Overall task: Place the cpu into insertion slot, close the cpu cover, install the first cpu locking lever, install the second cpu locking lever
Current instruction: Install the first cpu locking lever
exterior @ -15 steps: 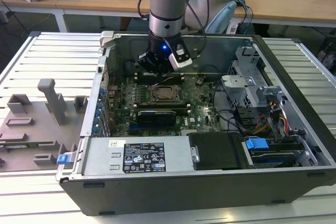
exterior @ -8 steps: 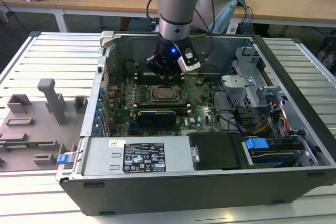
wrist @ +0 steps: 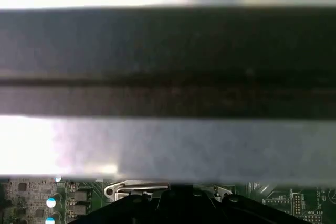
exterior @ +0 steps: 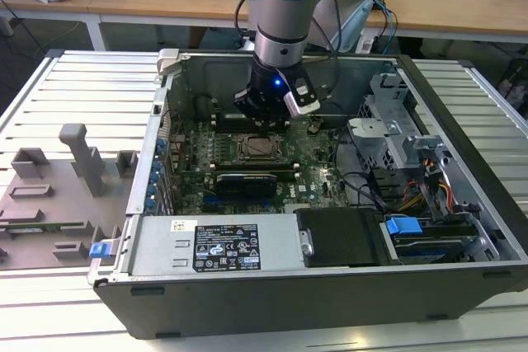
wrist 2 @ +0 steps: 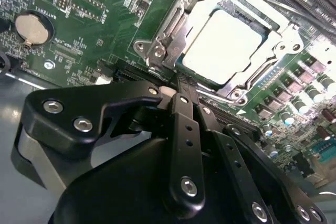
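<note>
- The cpu is seen in the second wrist view lying in its socket on the motherboard, with the cpu cover lowered around it so that the chip shows through the square window.
- The pincer is seen with its fingers drawn together, nothing visibly held between them, its tip just beside the socket corner where the lever hardware sits.
- In the exterior view the pincer is lowered inside the computer case, just above the socket.
- Whether the locking levers are fully latched cannot be told; a slip could be caused if a thin lever is pushed by the narrow tip off-centre, and the lever could spring back.
- The board could be scraped or nearby components struck if the tip is pressed down rather than sideways, since the small parts stand close around the socket.
- The cover could be bent, or the chip stressed, if force is applied before the cover is seated flat; its seating is judged level but cannot be confirmed.
- The case wall fills much of the first wrist view, so a brush of the wrist against it is judged possible.
</note>
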Controlling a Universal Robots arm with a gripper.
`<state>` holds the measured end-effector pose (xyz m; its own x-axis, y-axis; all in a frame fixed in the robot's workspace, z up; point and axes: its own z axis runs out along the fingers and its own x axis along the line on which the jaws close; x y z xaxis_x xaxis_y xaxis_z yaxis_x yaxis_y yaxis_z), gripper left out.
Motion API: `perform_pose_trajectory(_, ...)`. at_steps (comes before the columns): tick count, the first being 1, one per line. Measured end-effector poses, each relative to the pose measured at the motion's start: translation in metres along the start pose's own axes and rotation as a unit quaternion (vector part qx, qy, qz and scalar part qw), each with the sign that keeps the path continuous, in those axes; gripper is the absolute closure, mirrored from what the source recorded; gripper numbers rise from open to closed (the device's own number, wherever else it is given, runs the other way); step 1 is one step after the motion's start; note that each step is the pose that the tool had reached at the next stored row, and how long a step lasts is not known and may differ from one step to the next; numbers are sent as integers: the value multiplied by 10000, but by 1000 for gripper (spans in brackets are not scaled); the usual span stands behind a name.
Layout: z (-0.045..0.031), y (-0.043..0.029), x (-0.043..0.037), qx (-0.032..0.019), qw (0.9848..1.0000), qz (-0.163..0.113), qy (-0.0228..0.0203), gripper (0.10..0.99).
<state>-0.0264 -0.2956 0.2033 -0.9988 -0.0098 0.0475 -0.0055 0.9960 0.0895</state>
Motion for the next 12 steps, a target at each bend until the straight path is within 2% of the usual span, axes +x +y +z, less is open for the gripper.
perform_pose_trajectory(4,3,-19,-1,1,10000,1,1,980)
perform_pose_trajectory(12,27,-10,-64,5,10000,1,11,980)
